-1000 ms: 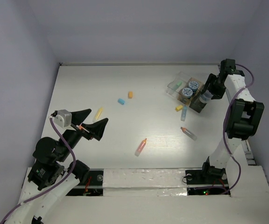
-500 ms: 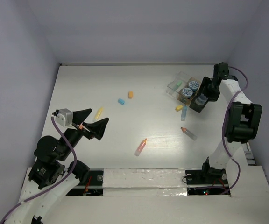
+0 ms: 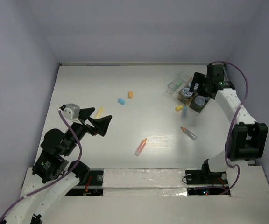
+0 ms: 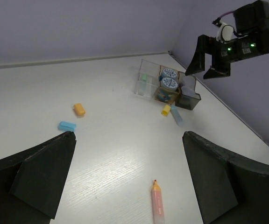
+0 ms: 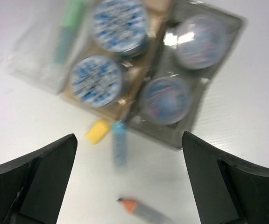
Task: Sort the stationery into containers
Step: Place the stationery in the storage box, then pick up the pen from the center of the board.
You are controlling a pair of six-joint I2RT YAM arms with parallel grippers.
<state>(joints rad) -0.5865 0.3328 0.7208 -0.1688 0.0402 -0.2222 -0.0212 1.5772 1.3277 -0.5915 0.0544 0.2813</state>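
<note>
Tool of right arm (image 5: 130,136) hangs spread and empty above dark tray (image 5: 197,79), clearing its two grey-lidded jars (image 5: 165,100); left tool (image 4: 129,135), also spread, waits over bench (image 4: 116,154)

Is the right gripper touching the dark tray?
Apart. The left wrist view shows the right gripper hanging open above the dark tray, with a strip of wall and table between them.

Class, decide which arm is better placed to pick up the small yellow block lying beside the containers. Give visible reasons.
Right. The right gripper, open and empty, hovers over the dark shallow tray, close to the small yellow block; the left gripper is far away.
</note>
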